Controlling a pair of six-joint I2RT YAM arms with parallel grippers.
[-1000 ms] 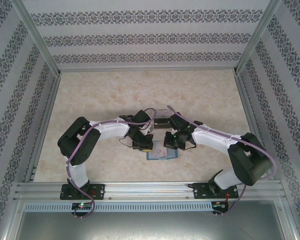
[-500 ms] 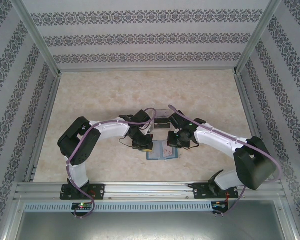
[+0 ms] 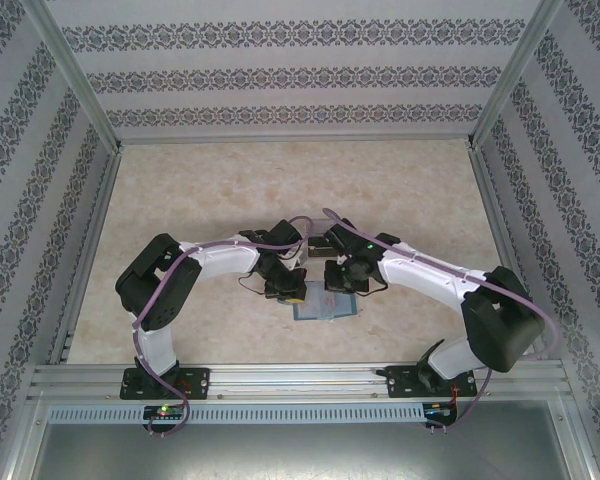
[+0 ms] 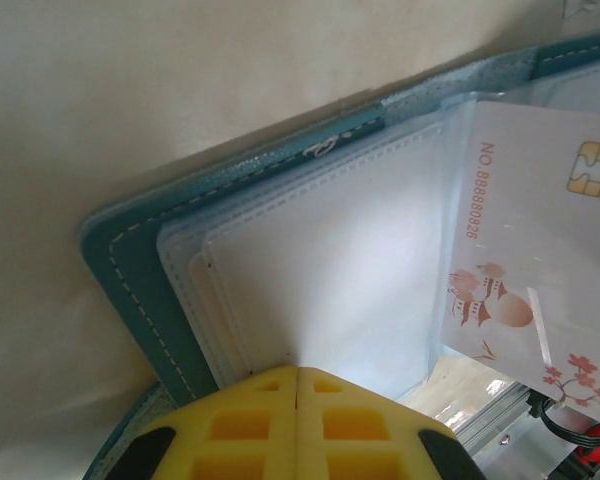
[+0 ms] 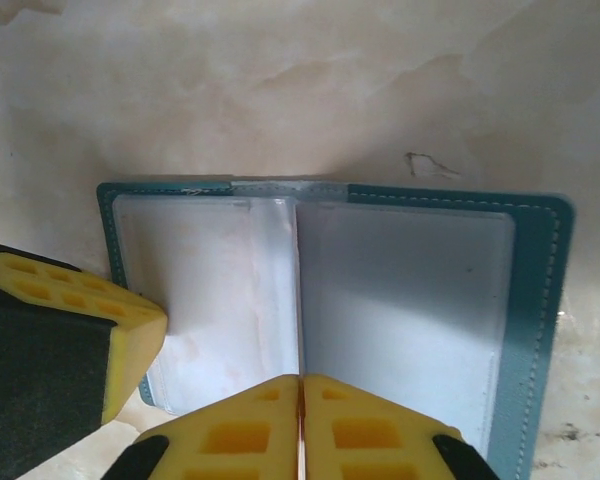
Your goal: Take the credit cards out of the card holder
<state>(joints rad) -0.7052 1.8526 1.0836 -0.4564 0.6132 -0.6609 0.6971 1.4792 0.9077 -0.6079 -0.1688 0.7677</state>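
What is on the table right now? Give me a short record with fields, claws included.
holder: flat teal-blue bifold card holder, open on the pale marbled table, clear sleeves up
card: pale whitish-pink rectangular card with gold chip, overlapping the sleeves in the left wrist view
left claw: shut, tips at the sleeve edge
right claw: slightly open over the open holder; whether it grips a card is unclear

Top view looks down from afar; wrist views sit close, sharing the holder (image 5: pixel 535 290) just ahead of left gripper (image 4: pixel 298 375) and right gripper (image 5: pixel 302 380).
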